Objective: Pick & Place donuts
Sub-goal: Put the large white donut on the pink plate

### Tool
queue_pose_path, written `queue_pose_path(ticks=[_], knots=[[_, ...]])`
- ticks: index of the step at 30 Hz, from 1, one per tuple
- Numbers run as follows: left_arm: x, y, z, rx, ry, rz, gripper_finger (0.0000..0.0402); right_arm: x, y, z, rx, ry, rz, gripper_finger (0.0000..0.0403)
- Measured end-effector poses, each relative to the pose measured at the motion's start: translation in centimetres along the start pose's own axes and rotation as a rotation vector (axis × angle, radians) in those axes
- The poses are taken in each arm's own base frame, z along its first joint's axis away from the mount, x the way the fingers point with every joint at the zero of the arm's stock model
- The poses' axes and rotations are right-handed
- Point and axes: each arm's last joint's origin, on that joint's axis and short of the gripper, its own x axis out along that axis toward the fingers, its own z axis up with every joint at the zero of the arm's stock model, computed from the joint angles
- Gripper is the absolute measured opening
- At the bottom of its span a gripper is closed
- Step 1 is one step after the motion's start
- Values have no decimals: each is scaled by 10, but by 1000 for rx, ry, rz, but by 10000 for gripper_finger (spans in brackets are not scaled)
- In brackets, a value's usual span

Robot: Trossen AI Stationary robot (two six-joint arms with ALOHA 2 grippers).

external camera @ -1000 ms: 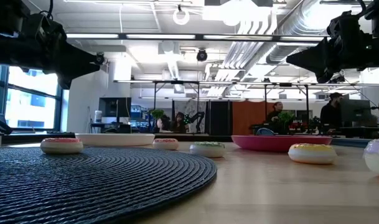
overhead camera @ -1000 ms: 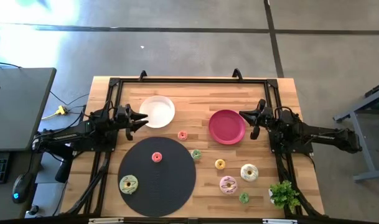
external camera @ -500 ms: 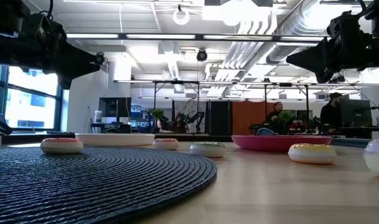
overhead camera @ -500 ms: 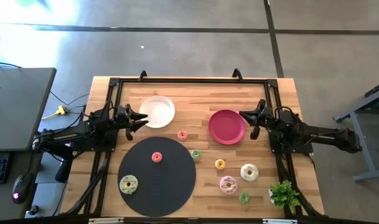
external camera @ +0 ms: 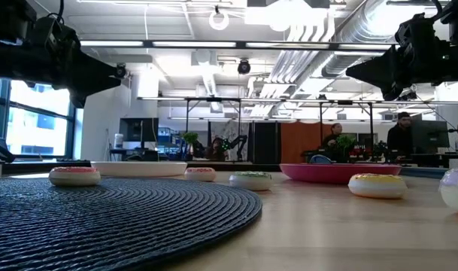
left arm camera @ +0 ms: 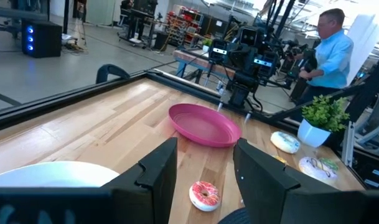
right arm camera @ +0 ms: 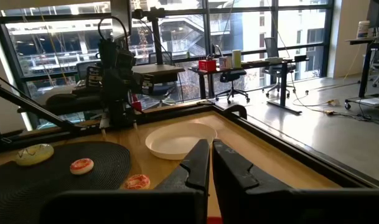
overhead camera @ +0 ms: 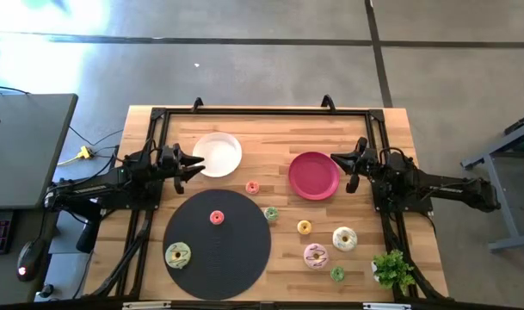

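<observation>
No readable writing shows on donuts (overhead camera: pixel 344 238) or plates (overhead camera: pixel 313 175).

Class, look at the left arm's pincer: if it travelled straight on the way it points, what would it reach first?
The left pincer, open, points across the table over the white plate's near edge. It would probably pass above the plate, then the red plate, and reach the right pincer first.

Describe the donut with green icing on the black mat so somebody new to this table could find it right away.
Start at the big round black mat on the wooden table, toward the left arm's side. Two donuts lie on it; the green-iced donut is near the mat's edge on the left arm's side. It is larger than the small red donut.
</observation>
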Motion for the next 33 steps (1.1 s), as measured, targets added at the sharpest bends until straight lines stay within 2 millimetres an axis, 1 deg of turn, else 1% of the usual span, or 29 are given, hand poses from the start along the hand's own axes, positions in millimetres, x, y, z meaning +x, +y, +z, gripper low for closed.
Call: queue_pose_path(ticks=[4,6,10,13,15,17,19,22,25,30,33], knots=[[0,0,1,4,-16,23,152,0,0,0,144,-1,7,11],[0,1,2,40,-31,40,152,0,0,1,195,-11,3,11],[-1,-2,12,59,-109,24,152,0,-1,7,130,-82,-42,11],[-3,-5,21,49,-118,20,152,-1,-1,11,105,-118,-58,11],[-7,-8,32,47,-162,9,152,-1,-1,11,86,-119,-60,11],[-9,-11,42,46,-194,0,152,-1,-1,12,24,-125,-67,11],[-11,-13,47,55,-200,-1,152,-1,-1,13,-46,-126,-87,11],[-14,-14,54,72,-230,10,152,-1,-2,14,-49,-137,-109,14],[-15,-14,57,73,-245,46,152,-1,-1,14,-48,-134,-67,33],[-13,-14,56,74,-231,54,152,-1,1,15,-48,-144,-10,84],[-11,-13,56,74,-218,57,152,-2,4,25,-55,-197,75,115]])
